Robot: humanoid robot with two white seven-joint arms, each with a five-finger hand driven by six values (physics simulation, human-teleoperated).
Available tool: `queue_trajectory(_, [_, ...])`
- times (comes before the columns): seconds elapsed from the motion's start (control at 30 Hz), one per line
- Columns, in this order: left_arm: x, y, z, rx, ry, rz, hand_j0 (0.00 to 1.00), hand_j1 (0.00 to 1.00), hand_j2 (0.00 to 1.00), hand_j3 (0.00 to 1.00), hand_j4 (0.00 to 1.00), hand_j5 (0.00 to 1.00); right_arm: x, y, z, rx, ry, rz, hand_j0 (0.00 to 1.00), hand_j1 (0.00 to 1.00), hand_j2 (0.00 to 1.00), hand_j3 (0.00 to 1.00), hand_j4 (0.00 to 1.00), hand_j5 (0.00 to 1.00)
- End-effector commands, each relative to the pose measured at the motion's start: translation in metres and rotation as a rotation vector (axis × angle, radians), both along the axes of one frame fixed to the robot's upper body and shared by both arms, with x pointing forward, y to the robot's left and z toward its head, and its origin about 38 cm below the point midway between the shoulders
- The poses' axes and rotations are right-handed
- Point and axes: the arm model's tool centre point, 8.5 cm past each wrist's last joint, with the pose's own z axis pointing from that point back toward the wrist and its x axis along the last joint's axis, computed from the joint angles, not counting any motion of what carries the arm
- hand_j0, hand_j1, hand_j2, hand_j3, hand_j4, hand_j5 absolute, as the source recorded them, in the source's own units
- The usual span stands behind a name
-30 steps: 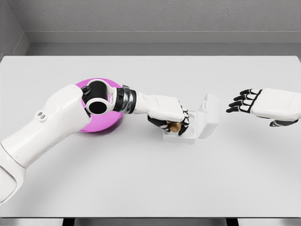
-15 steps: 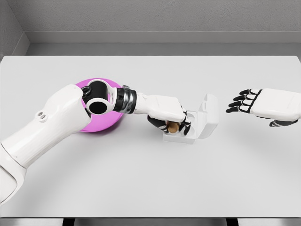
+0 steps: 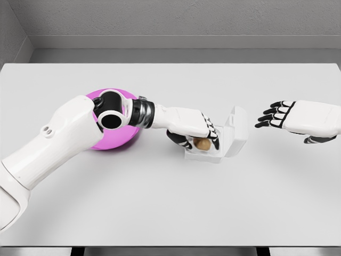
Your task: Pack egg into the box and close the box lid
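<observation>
Still, egg [image 3: 202, 143] inside box [image 3: 213, 156] rim.

I count one egg [image 3: 202, 143], in my left hand's [image 3: 189, 127] fingers. One box [image 3: 226, 140], lid up, sits right under and beside that hand. One pink bowl [image 3: 114, 140] lies behind my left wrist. One table [image 3: 170, 202]. My right hand [image 3: 298, 120] makes two hands.

Translucent plastic box [image 3: 233, 133], matt brown egg [image 3: 201, 143]
</observation>
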Motion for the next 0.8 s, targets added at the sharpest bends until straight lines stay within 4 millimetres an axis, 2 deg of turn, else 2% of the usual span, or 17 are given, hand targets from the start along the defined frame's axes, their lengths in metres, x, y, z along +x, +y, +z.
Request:
queue_trajectory(0.0, [0.001,0.001,0.001,-0.006,0.005,0.007,0.87,0.87,0.87,0.87,0.87,0.87,0.000,0.000,0.000,0.003,0.002,-0.002,1.00,1.00,1.00,1.00,1.00,1.00])
queue_trajectory(0.27, [0.001,0.001,0.001,-0.007,0.006,0.007,0.93,0.93,0.93,0.93,0.93,0.93,0.000,0.000,0.000,0.003,0.002,-0.002,1.00,1.00,1.00,1.00,1.00,1.00])
queue_trajectory(0.47, [0.002,0.004,0.001,-0.005,0.006,0.010,0.93,0.93,0.93,0.93,0.93,0.93,0.000,0.001,-0.002,0.004,0.008,0.001,1.00,1.00,1.00,1.00,1.00,1.00])
queue_trajectory(0.77, [0.012,0.035,0.003,0.015,-0.005,0.065,0.93,0.93,0.93,0.93,0.93,0.93,0.000,0.002,-0.003,0.008,0.008,0.003,1.00,1.00,1.00,1.00,1.00,1.00])
